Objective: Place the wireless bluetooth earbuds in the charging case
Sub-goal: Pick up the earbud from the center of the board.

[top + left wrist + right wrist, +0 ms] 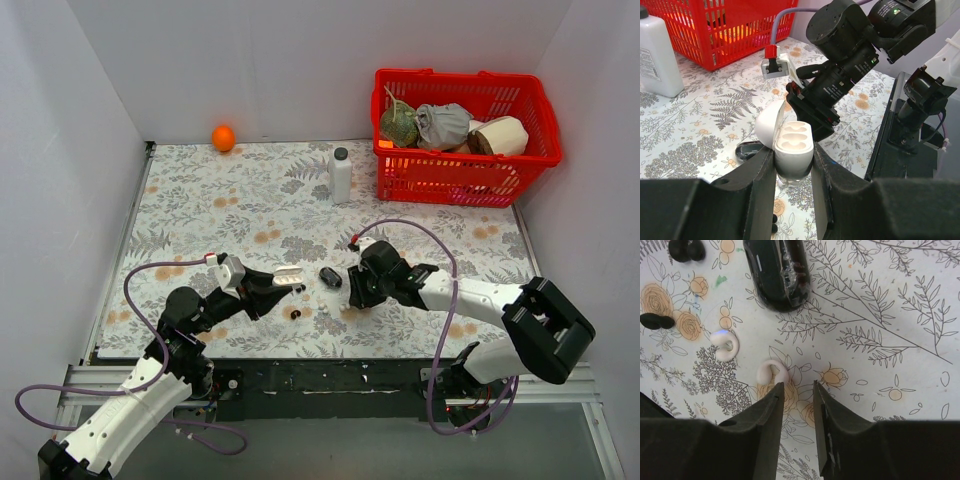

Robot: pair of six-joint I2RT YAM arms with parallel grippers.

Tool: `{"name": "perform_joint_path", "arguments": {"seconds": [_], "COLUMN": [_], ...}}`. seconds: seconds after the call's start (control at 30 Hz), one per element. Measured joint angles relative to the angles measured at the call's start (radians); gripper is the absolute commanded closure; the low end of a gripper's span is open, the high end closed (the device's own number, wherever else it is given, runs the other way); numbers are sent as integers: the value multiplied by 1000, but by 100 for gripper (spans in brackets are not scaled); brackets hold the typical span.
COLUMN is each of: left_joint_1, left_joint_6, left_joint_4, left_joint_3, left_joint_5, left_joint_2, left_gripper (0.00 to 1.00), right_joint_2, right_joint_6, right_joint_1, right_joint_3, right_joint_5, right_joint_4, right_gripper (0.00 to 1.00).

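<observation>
My left gripper (272, 288) is shut on a white charging case (289, 277) with its lid open; in the left wrist view the case (793, 145) sits upright between the fingers (762, 175), three empty hollows showing. A closed glossy black case (330, 277) lies on the cloth between the arms, also in the right wrist view (777, 272). My right gripper (796, 385) is open and empty, low over the cloth, its left fingertip right beside a whitish earbud (772, 374). A second whitish earbud (725, 345) lies left of it. Black earbuds (686, 249) (656, 321) lie farther left.
A red basket (465, 170) holding several items stands at the back right, with a white bottle (341, 175) left of it. An orange (223, 137) sits at the back wall. The right arm's gripper (812, 107) is off to the right of the held case.
</observation>
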Motion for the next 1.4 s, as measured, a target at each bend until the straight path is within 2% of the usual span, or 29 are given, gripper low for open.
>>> {"name": "perform_joint_path", "arguments": {"seconds": [0.17, 0.2, 0.23, 0.97, 1.4], "left_joint_1": [0, 0, 0, 0, 0], "left_joint_6": [0, 0, 0, -10, -18], "left_joint_4": [0, 0, 0, 0, 1], "left_joint_3": [0, 0, 0, 0, 0], "left_joint_5": [0, 0, 0, 16, 22], "left_joint_2": [0, 1, 1, 16, 25], "left_gripper": [100, 100, 100, 100, 100], "right_joint_2": [2, 5, 9, 58, 61], "right_joint_6": [8, 8, 8, -15, -10], "right_joint_1": [-27, -31, -35, -15, 66], "right_joint_3": [0, 0, 0, -6, -17], "right_joint_5": [1, 1, -1, -89, -113], "right_joint_4": [13, 15, 16, 63, 67], "right_gripper": [84, 95, 98, 99, 99]}}
